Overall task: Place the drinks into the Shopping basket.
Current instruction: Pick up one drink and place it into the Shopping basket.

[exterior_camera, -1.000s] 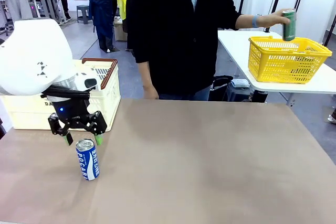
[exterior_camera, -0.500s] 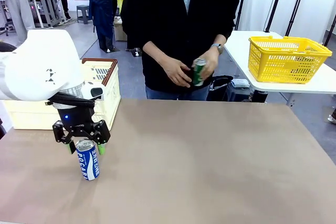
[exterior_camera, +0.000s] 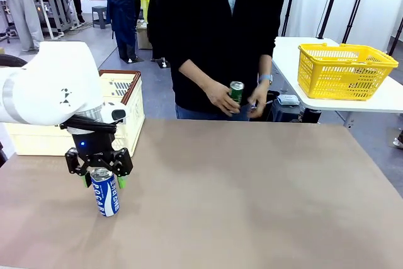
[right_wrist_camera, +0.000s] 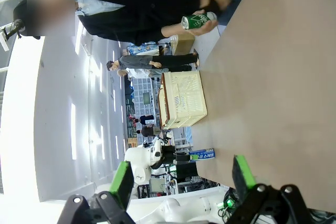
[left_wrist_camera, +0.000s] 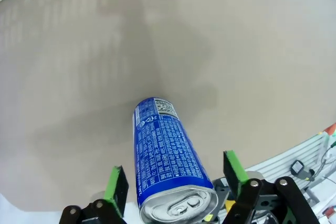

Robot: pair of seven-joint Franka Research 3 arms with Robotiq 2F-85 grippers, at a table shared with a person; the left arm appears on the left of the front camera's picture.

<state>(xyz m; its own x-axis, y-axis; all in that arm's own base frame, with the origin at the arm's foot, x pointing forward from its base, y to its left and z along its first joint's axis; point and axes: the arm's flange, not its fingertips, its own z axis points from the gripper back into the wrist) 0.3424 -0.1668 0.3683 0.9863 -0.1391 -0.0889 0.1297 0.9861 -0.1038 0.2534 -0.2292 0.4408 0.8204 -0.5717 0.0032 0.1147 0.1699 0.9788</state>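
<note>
The left claw [exterior_camera: 102, 179] has been lowered over the blue can [exterior_camera: 106, 196], whose top is now straddled; the jaws are held wide, a gap is seen at each pad, and nothing is gripped yet; a squeeze is judged to come next. The can is stood upright on the table [exterior_camera: 264, 193], just before the white basket [exterior_camera: 129, 108]. The green can [exterior_camera: 236, 91] has been carried to the person's hand [exterior_camera: 220, 99] at the far edge; the right claw [right_wrist_camera: 181, 179] is held open and empty.
</note>
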